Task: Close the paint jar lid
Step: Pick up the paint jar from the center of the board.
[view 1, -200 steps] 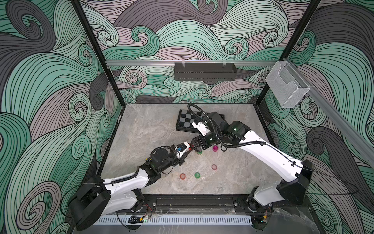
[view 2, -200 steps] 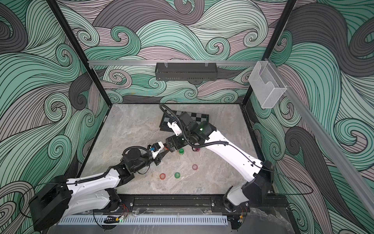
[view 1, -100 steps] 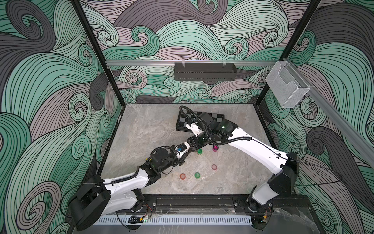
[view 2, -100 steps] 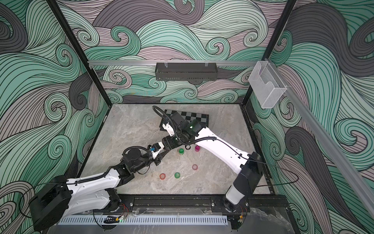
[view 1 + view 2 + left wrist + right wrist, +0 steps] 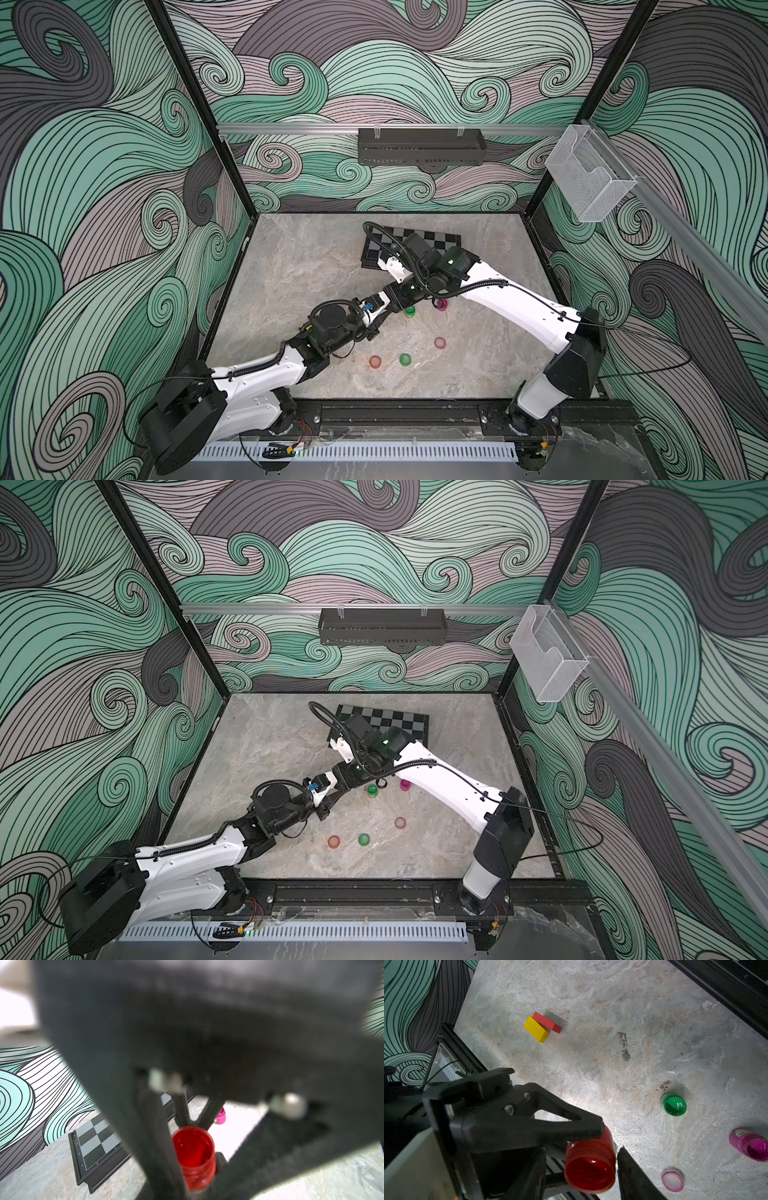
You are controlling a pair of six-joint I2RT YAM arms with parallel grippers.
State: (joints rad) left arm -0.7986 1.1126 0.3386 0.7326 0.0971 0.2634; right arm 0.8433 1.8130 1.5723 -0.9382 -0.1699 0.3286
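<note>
Low centre in the left wrist view, the left gripper (image 5: 196, 1169) still clamps the open red paint jar (image 5: 193, 1151). The right gripper (image 5: 583, 1153) has closed in, its jaws narrower, flanking the jar's mouth, seemingly not yet pinching. The red lid (image 5: 375, 361) lies lower centre in a top view.

left arm (image 5: 266, 374) reaches forward and inward, low, forearm nearly level; left gripper (image 5: 196, 1174) is clamped on the jar (image 5: 589, 1167). right arm (image 5: 519, 307) stretches in from its base, elbow high, wrist angled down to meet the left one. right gripper (image 5: 583, 1151) straddles the jar's mouth with jaws apart, one finger (image 5: 631, 1174) just beside it, not touching.
</note>
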